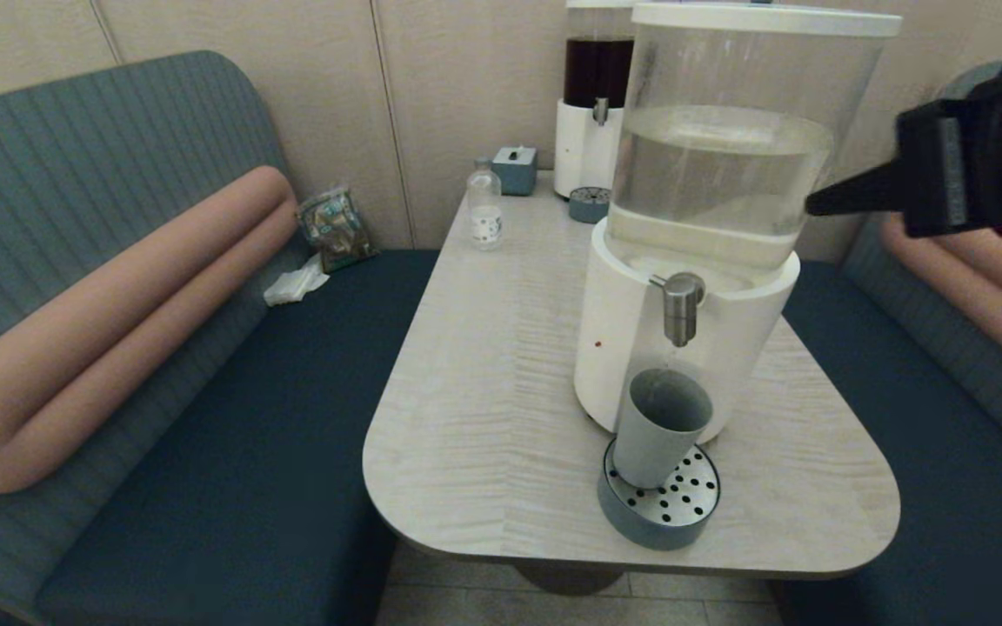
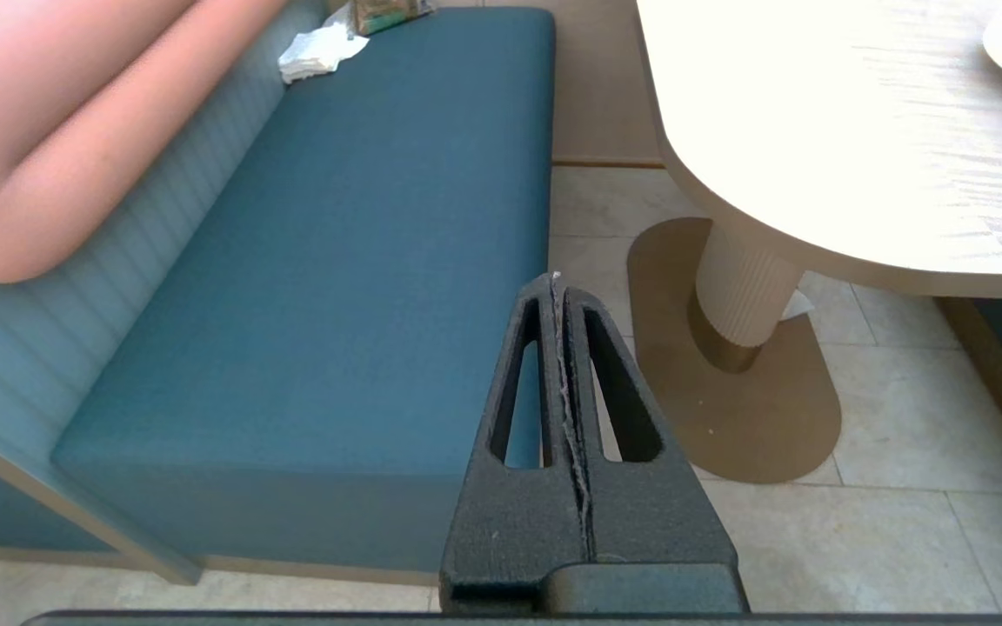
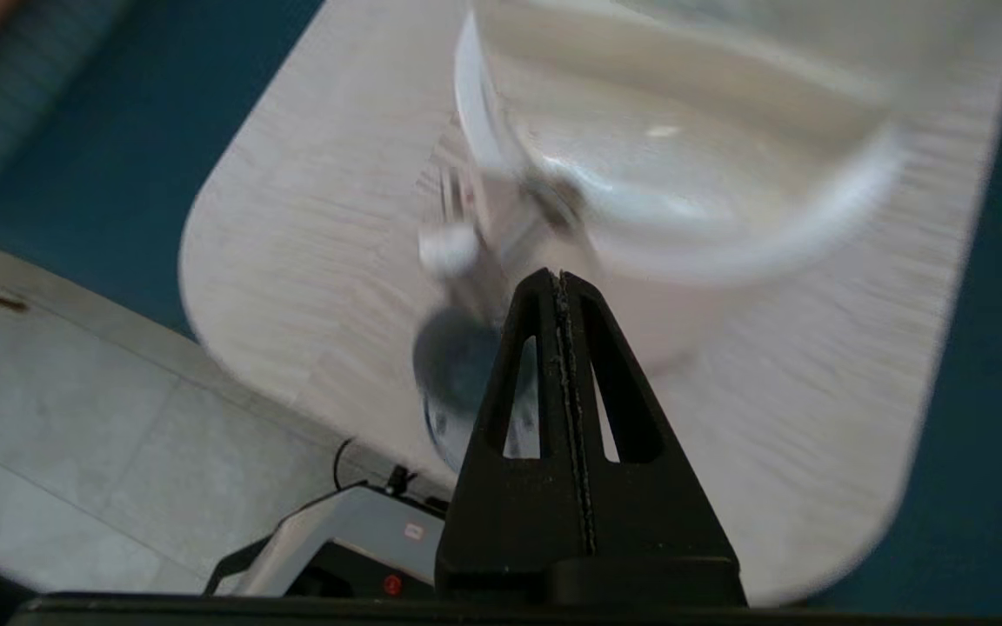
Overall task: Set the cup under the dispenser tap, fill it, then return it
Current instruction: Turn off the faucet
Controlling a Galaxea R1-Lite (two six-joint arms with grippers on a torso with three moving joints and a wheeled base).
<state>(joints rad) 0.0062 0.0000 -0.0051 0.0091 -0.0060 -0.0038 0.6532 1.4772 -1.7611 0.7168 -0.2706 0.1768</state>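
Head view: we log the cup (image 1: 661, 426) standing upright on the perforated drip tray (image 1: 679, 515) near the front edge of the worktop (image 1: 484, 417), directly beneath the dispenser tap (image 1: 680, 306); the cup leans against nothing and no gripper touches it. The tap projects from the white base of the large dispenser (image 1: 710, 217), whose clear tank holds pale liquid. Behind it we list a dark-liquid dispenser (image 1: 595, 96), a small clear bottle (image 1: 484, 209) and a blue tissue box (image 1: 516, 168) at the far end of the worktop. On the bench seat (image 1: 231, 452) to the left lie a snack packet (image 1: 336, 228) and a crumpled tissue (image 1: 294, 283). The right gripper (image 1: 818, 202) hangs raised beside the tank, well above the cup, tip pointing at the tank wall. Left wrist view: the left gripper (image 2: 557, 287) is parked low over the bench seat edge and floor tiles, beside the worktop pedestal (image 2: 744, 304), fingers pressed together with nothing between them. Right wrist view: the right gripper's fingers likewise meet, empty, above the blurred tank and cup (image 3: 457, 365).
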